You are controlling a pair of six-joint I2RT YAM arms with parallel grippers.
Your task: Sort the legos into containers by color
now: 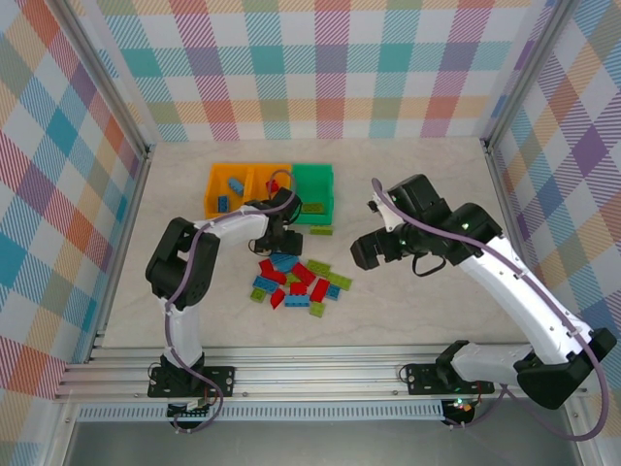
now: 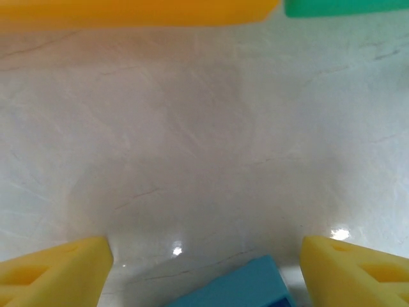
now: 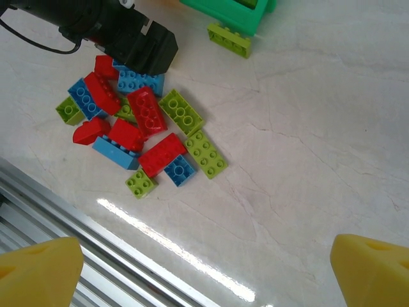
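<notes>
Legos [image 1: 296, 282], a heap near containers [image 1: 212, 194]

bins [image 1: 249, 180]: three in a row, far side of table [image 1: 417, 184], left of centre | brick pile [image 1: 296, 282]: in front of bins, apart from them | lone brick [image 1: 321, 230]: just before rightmost bin | left gripper [image 1: 277, 243]: between bins and pile, above pile's far edge | right gripper [image 1: 364, 250]: right of pile, well apart

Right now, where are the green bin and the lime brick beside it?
green bin [image 1: 312, 183]: top view, a lime brick on inside floor.
lime brick [image 3: 228, 39]: right wrist view, studded top.
</notes>
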